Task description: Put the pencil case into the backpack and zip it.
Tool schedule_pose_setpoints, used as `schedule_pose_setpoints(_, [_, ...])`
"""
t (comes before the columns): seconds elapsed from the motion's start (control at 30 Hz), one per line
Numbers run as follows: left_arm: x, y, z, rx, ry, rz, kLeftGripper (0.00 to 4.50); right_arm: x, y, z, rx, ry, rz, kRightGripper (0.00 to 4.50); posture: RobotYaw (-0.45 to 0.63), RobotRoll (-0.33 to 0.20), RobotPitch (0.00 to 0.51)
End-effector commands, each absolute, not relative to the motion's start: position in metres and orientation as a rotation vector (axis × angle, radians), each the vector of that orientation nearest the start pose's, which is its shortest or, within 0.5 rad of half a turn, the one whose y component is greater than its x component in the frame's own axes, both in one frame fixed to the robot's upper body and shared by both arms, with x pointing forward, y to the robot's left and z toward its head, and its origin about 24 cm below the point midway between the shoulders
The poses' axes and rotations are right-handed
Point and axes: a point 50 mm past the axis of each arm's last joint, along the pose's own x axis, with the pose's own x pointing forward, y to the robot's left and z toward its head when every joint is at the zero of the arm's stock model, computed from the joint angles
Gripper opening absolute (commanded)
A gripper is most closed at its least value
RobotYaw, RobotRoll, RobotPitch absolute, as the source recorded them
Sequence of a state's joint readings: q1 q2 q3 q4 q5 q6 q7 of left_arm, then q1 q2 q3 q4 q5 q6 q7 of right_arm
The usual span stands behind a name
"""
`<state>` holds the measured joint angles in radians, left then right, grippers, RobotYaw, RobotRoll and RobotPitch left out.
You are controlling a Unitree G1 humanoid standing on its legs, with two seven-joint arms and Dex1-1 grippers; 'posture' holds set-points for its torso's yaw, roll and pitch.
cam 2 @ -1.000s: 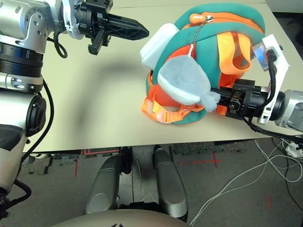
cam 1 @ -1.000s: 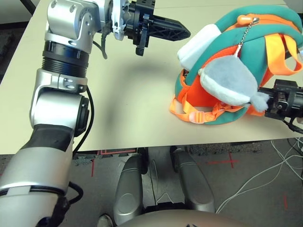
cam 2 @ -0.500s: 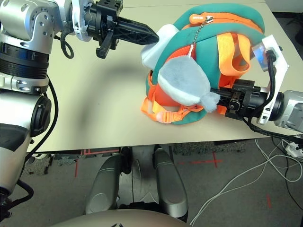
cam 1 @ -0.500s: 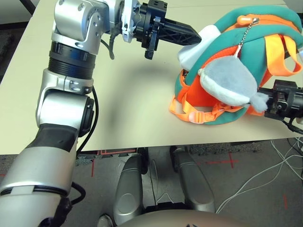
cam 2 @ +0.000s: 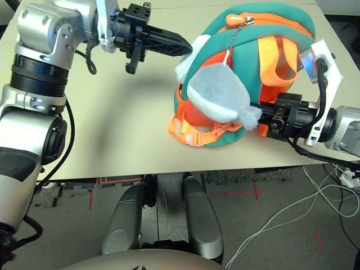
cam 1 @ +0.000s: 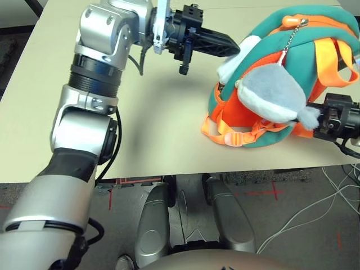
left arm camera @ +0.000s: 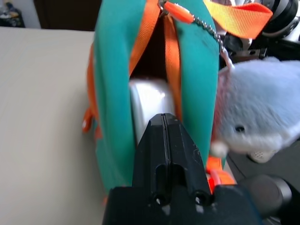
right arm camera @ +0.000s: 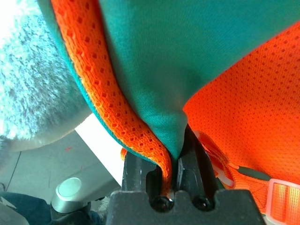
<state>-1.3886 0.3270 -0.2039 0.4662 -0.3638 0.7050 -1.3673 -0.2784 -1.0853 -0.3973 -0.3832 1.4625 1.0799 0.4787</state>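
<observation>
The teal and orange backpack (cam 1: 264, 39) stands upright at the table's right, its zip opening facing left. The white pencil case (cam 1: 232, 63) sticks partly out of that opening; the left wrist view shows the pencil case (left arm camera: 147, 101) between the orange zip edges. My left gripper (cam 1: 235, 48) is shut, its tips pressed against the case's outer end. My right gripper (right arm camera: 177, 145) is shut on a fold of the backpack's teal fabric and orange mesh at its near right side. A grey plush charm (cam 1: 270, 93) hangs by a chain over the front.
The beige table (cam 1: 152, 124) has open surface left of and in front of the backpack. Its front edge runs just below the backpack's orange straps (cam 1: 230, 135). White cables (cam 2: 315, 197) lie on the floor at the right.
My left gripper has moved right until its shut tips meet the pencil case, and the case has slid deeper into the backpack. The right gripper keeps its hold.
</observation>
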Motion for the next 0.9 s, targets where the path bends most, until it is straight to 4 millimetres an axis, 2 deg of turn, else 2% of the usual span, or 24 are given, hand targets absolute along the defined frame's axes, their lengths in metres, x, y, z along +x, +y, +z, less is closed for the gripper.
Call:
schedule_pose_setpoints(0.03, [0.334,0.033,0.304,0.314,0.065,-1.658,0.0,0.22,-0.222,0.233,0.136,0.354,0.935,0.09,-0.11,0.0,0.301])
schedule_pose_setpoints(0.2, [0.337,0.029,0.293,0.334,0.067,-1.648,0.0,0.221,-0.221,0.233,0.136,0.354,0.937,0.09,-0.11,0.0,0.299])
schedule_pose_setpoints(0.33, [0.337,0.048,0.304,0.424,0.017,-1.588,0.0,0.222,-0.221,0.233,0.133,0.355,0.935,0.09,-0.1,0.0,0.297])
schedule_pose_setpoints(0.43, [0.33,0.064,0.317,0.49,-0.011,-1.566,0.0,0.223,-0.222,0.233,0.132,0.355,0.934,0.09,-0.1,0.0,0.296])
schedule_pose_setpoints(0.53, [0.318,0.08,0.33,0.586,-0.066,-1.549,0.64,0.224,-0.223,0.233,0.132,0.356,0.932,0.09,-0.07,0.0,0.294])
schedule_pose_setpoints(0.63, [0.307,0.087,0.334,0.69,-0.133,-1.54,1.67,0.228,-0.224,0.232,0.131,0.358,0.935,0.09,-0.06,0.0,0.293])
schedule_pose_setpoints(0.83, [0.288,0.075,0.327,0.799,-0.278,-1.597,4.07,0.234,-0.222,0.232,0.128,0.358,0.95,0.09,-0.04,0.0,0.292])
schedule_pose_setpoints(0.87, [0.286,0.073,0.324,0.824,-0.293,-1.599,4.42,0.234,-0.222,0.232,0.128,0.359,0.952,0.09,-0.04,0.0,0.292])
schedule_pose_setpoints(0.9, [0.283,0.071,0.322,0.841,-0.311,-1.604,4.5,0.235,-0.222,0.232,0.128,0.359,0.954,0.09,-0.04,0.0,0.292])
